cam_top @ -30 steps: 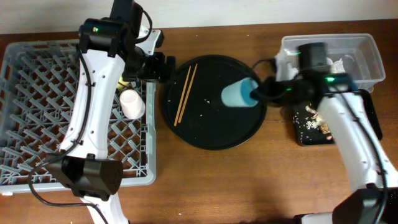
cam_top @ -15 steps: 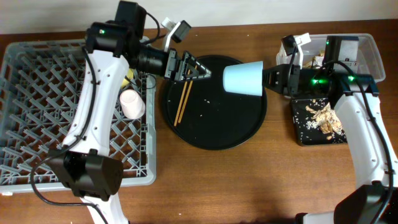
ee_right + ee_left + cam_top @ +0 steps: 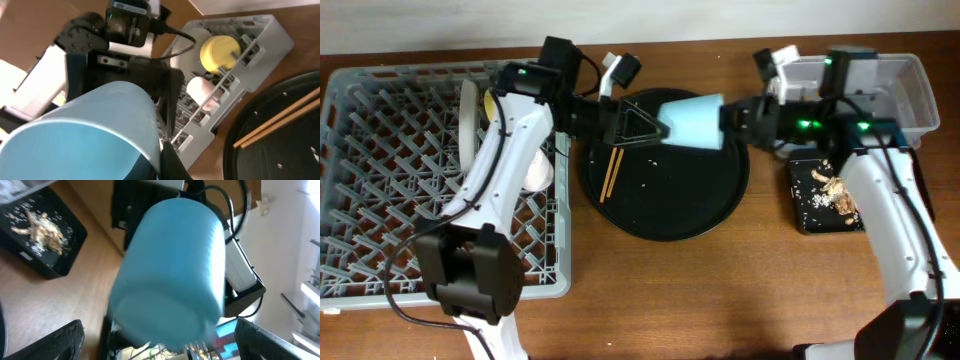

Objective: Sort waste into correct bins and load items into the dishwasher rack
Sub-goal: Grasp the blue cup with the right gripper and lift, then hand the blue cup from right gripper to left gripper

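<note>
Done so far: the large grey lattice plastic dishwasher rack [image 3: 380, 200] behind the left tool [image 3: 638, 125] holds the pale grey round plate [image 3: 470, 115]. Tan crumbly food scraps [image 3: 835, 190] lie in the shallow black rectangular tray [image 3: 810, 215] below the right tool [image 3: 732, 120].

Left, by my reading: the small light blue cup [image 3: 688, 120], pinched at its rim by the right tool, its base just ahead of the left tool's spread fingers [image 3: 60, 340]. Also left are the thin brown chopsticks [image 3: 614, 170] under the left tool.

Only the right wrist view clearly shows the small yellow bowl [image 3: 220, 50] and small pink cup [image 3: 205, 90] racked.
</note>
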Action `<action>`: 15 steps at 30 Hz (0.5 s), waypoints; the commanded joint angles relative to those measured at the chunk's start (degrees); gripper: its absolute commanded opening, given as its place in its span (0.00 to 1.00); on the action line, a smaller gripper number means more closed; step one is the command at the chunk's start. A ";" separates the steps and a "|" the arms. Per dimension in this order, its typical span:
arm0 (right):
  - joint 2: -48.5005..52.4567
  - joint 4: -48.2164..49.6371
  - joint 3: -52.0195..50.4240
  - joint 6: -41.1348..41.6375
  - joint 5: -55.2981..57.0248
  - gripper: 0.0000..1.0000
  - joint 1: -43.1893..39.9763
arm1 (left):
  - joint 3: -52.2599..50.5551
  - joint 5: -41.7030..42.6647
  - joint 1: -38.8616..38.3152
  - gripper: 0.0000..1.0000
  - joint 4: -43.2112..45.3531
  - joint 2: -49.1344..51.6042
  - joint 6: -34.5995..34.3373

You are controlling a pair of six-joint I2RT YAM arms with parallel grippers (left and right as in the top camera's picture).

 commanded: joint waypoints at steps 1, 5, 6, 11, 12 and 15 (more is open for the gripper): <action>1.60 3.85 0.61 5.97 4.15 0.04 3.98 | -0.17 1.68 -0.96 0.95 0.90 -1.22 1.31; 2.51 4.55 0.61 6.29 5.18 0.04 5.90 | -0.17 1.68 -0.96 0.95 1.27 -1.22 1.33; 2.51 4.55 0.59 6.29 5.22 0.04 5.90 | -0.17 1.68 -0.96 0.95 1.44 -1.22 1.33; 2.51 4.68 0.61 6.32 5.29 0.04 5.22 | -0.17 1.68 -0.96 0.79 1.81 -1.22 1.33; 2.51 4.83 0.61 6.64 5.29 0.04 4.72 | -0.17 1.68 -0.94 0.79 1.79 -1.22 1.33; 2.51 5.60 0.61 7.37 4.00 0.04 2.16 | -0.17 1.68 -0.94 0.79 1.84 -1.22 1.33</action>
